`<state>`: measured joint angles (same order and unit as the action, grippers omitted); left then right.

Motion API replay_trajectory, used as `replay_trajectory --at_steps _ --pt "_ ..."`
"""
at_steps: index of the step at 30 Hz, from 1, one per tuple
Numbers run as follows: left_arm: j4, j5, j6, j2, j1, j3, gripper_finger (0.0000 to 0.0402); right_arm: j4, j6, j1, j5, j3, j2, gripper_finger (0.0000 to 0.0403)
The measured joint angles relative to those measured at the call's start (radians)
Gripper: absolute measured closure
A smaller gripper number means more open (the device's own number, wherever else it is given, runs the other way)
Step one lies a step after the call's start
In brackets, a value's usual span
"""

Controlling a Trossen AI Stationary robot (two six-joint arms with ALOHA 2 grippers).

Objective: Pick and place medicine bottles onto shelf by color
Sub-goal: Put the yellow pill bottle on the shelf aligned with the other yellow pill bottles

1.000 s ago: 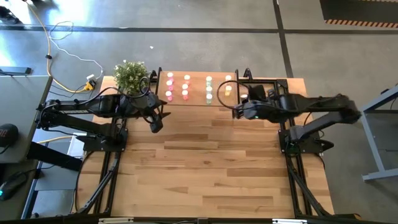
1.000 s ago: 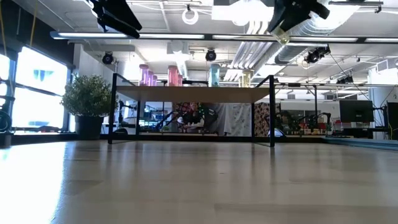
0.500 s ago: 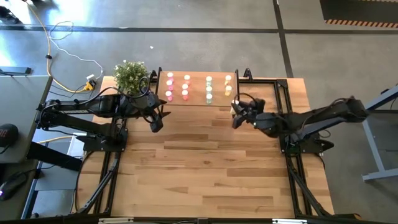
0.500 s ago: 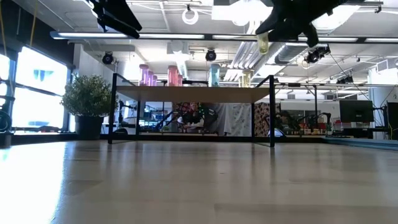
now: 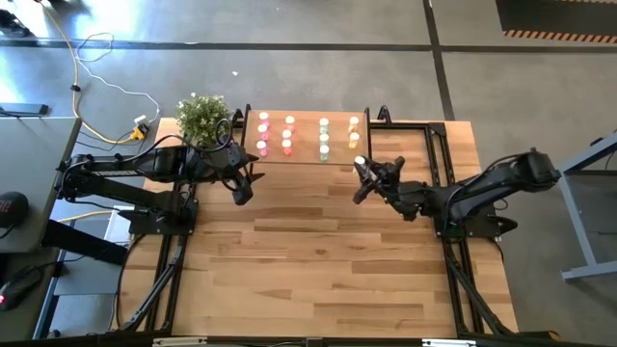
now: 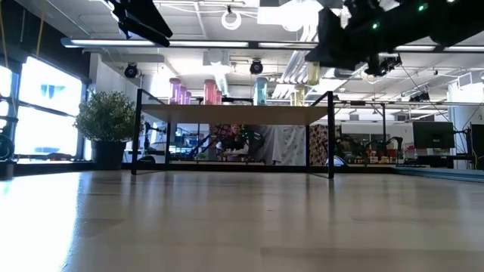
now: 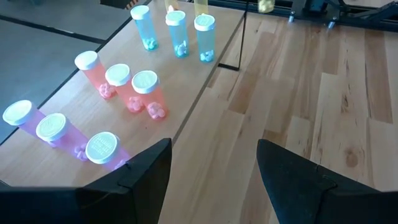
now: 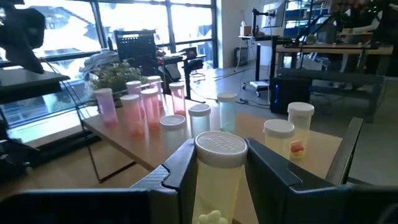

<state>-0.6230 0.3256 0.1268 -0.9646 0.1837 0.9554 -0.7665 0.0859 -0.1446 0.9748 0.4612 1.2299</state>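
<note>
right pincer [image 5: 359, 172] grips a yellow bottle [image 8: 216, 177] upright, above the desk [image 5: 318, 251]; the shelf [image 5: 307, 157] lies toward eleven o'clock. left pincer [image 5: 241, 183] waits open, farther from the yellow row.

Low view: left gripper [image 6: 140, 19] cut off by top edge. Right wrist view: held yellow bottle [image 8: 217, 180] cut off below. High view: shelf [image 5: 307, 138] bottles small but countable by colour.

Light: bright, even daylight; windows [image 6: 30, 106] glare at left of the low view
Shadows: soft
Blur: near counter [image 6: 242, 227] unfocused
</note>
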Motion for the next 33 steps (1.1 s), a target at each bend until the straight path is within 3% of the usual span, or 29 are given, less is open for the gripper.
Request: replay_trajectory --at_steps 14,33 --pt "0.0 0.0 0.0 0.0 0.0 0.0 0.0174 -0.112 -0.07 0.099 -0.025 0.082 0.206 0.0298" --pt "0.0 0.0 -0.002 0.0 0.0 0.0 0.0174 0.038 0.045 0.202 -0.067 0.108 0.212 0.0298"
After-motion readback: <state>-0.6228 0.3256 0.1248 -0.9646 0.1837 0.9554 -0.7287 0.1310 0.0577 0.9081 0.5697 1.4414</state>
